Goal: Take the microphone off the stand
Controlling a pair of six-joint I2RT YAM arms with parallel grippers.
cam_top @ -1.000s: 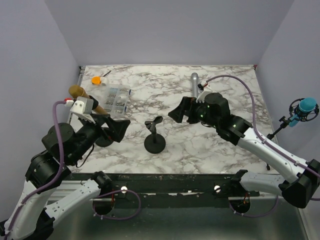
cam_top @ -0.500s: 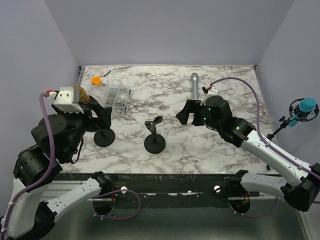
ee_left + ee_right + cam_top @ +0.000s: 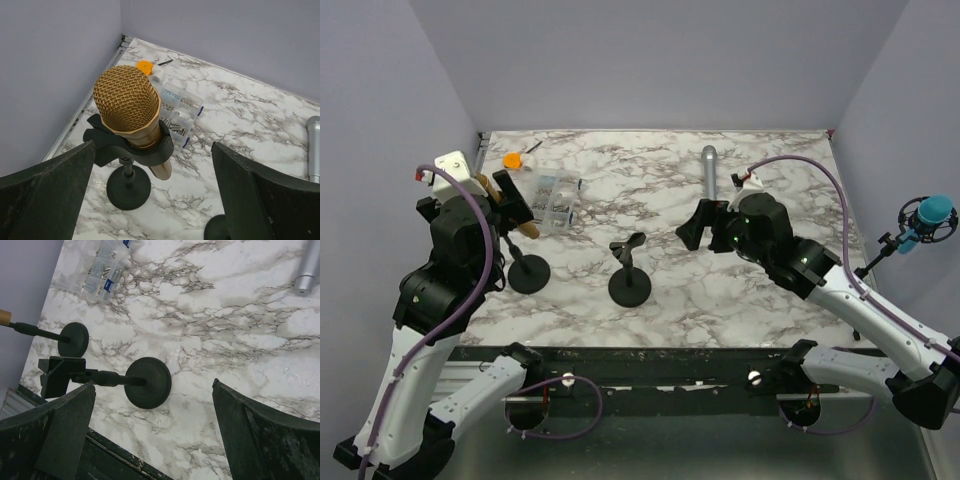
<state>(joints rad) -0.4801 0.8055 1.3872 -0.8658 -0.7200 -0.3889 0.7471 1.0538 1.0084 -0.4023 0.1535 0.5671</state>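
A gold microphone point(image 3: 127, 105) sits tilted in the clip of a black stand point(image 3: 128, 187) at the table's left. In the top view only its brown handle point(image 3: 525, 225) shows, above the stand's base point(image 3: 528, 273). My left gripper point(image 3: 160, 200) is open and hovers above the microphone, one finger on each side, touching nothing; it also shows in the top view point(image 3: 506, 203). My right gripper point(image 3: 705, 228) is open and empty to the right of an empty stand point(image 3: 629, 285). The right wrist view point(image 3: 155, 440) shows that stand's base point(image 3: 147, 382) below it.
A silver microphone point(image 3: 709, 170) lies on the marble at the back middle. A clear box of screws point(image 3: 555, 198) and an orange piece point(image 3: 511, 160) lie at the back left. A blue microphone on a boom point(image 3: 930, 215) stands at the table's right edge.
My left arm has swung back and up to the left, so its gripper now sits over the gold microphone. My right gripper has drawn slightly right, away from the empty stand.
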